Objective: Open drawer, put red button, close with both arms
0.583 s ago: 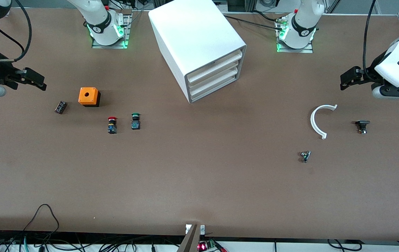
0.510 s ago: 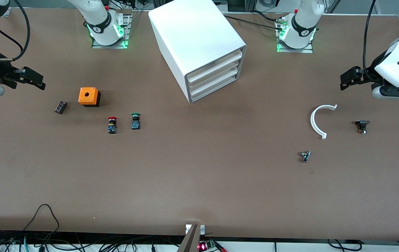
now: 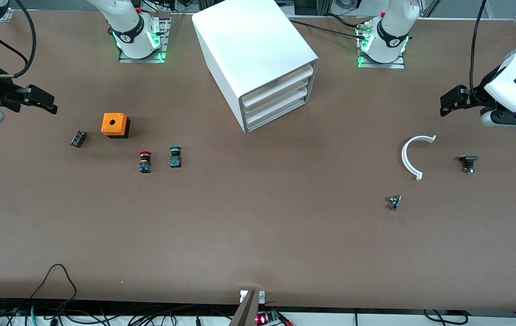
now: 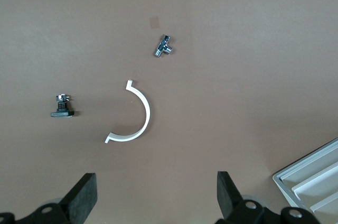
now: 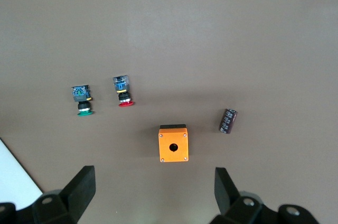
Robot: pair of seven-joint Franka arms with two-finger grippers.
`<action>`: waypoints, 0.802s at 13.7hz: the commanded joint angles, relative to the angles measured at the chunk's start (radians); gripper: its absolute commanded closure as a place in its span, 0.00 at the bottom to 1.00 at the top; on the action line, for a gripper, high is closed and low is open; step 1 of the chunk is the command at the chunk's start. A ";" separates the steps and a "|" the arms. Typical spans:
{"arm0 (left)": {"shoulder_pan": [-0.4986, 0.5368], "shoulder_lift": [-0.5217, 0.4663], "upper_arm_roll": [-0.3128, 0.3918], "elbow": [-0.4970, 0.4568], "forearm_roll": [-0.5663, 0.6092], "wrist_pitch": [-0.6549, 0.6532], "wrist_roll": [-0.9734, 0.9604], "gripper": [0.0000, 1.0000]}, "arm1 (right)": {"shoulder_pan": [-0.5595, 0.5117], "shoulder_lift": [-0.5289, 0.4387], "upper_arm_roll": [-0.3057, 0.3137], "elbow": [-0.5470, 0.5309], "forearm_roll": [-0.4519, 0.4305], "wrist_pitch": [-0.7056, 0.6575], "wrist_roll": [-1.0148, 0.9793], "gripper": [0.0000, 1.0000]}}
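Note:
The red button (image 3: 145,161) lies on the table beside a green-capped button (image 3: 175,156); it also shows in the right wrist view (image 5: 123,92). The white cabinet (image 3: 258,59) stands between the arm bases, and its three drawers (image 3: 276,97) are all shut. My right gripper (image 3: 43,100) hangs open and empty over the right arm's end of the table, apart from the button; its own view (image 5: 153,187) shows wide jaws. My left gripper (image 3: 450,102) hangs open and empty over the left arm's end; its own view (image 4: 157,192) shows the same.
An orange box with a hole (image 3: 115,125) and a small dark cylinder (image 3: 78,138) lie near the buttons. A white curved piece (image 3: 414,156), a black part (image 3: 468,163) and a small metal fitting (image 3: 394,202) lie toward the left arm's end.
My right gripper has drifted slightly toward the right arm's end of the table. The left arm and all the objects have not moved.

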 commanded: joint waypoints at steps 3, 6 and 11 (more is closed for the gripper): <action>-0.005 0.000 0.000 0.023 0.015 -0.020 0.020 0.00 | -0.007 0.013 0.006 0.031 -0.011 -0.009 -0.010 0.00; -0.010 0.006 -0.007 0.027 0.014 -0.021 0.008 0.00 | -0.006 0.012 0.009 0.031 -0.010 -0.023 -0.008 0.00; -0.044 0.117 -0.013 -0.056 0.014 -0.024 0.020 0.00 | 0.007 0.054 0.015 0.035 -0.005 -0.017 -0.010 0.00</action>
